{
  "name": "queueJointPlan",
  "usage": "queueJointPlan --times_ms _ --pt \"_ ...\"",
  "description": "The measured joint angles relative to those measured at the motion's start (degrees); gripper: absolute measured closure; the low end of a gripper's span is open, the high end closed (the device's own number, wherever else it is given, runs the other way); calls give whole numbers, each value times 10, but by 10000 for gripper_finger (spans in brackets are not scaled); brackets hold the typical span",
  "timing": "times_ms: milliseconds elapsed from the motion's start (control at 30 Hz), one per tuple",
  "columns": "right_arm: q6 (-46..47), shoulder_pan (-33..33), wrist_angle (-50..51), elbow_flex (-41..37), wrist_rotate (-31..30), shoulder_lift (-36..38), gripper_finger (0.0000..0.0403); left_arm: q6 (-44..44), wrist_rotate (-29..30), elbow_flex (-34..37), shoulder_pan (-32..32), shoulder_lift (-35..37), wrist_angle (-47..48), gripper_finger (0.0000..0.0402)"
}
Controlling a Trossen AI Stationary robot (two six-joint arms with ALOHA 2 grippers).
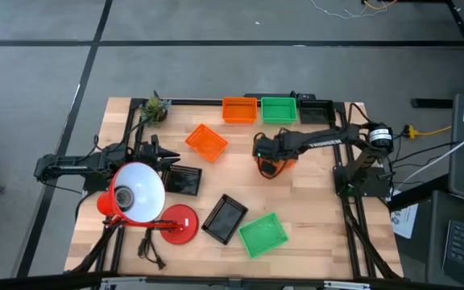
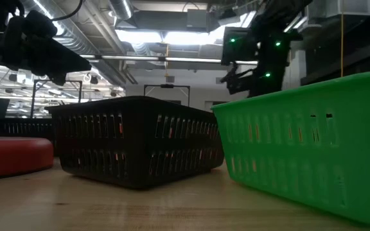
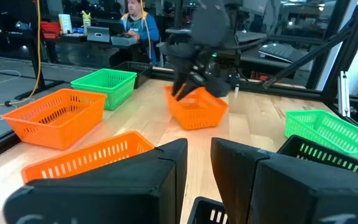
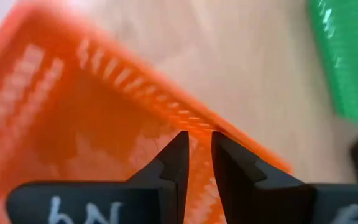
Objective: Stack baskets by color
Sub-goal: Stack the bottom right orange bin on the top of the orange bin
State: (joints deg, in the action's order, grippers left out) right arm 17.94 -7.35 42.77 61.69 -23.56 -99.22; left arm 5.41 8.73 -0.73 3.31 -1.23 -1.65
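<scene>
lab | exposed ceiling ducts (image 2: 101, 48) | person at desk (image 3: 135, 18)

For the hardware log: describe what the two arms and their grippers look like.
Both arms are dark, jointed links. The right arm carries white lettering along one link and green lights near its wrist. The right gripper has two black tapered fingers above a body with pale handwritten marks. The left gripper has similar blocky black fingers.

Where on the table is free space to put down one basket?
Bare wood lies between the tilted orange basket and the right gripper, and right of the front green basket. The far edge, with an orange basket and a green basket, and the lamp side are crowded.
</scene>
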Motion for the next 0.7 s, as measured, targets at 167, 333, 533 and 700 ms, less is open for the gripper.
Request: queueJointPlan --times_ms 167,333,533,700 --pt "-60 -38 -113 0 0 0 332 0 0 0 0 0 0 337" --pt "-62 -56 -97 28 1 0 332 0 0 0 0 0 0 337" --pt "-59 -48 -5 72 102 0 332 0 0 0 0 0 0 337" --pt "-33 -46 -11 59 161 -8 331 0 2 0 0 0 0 337"
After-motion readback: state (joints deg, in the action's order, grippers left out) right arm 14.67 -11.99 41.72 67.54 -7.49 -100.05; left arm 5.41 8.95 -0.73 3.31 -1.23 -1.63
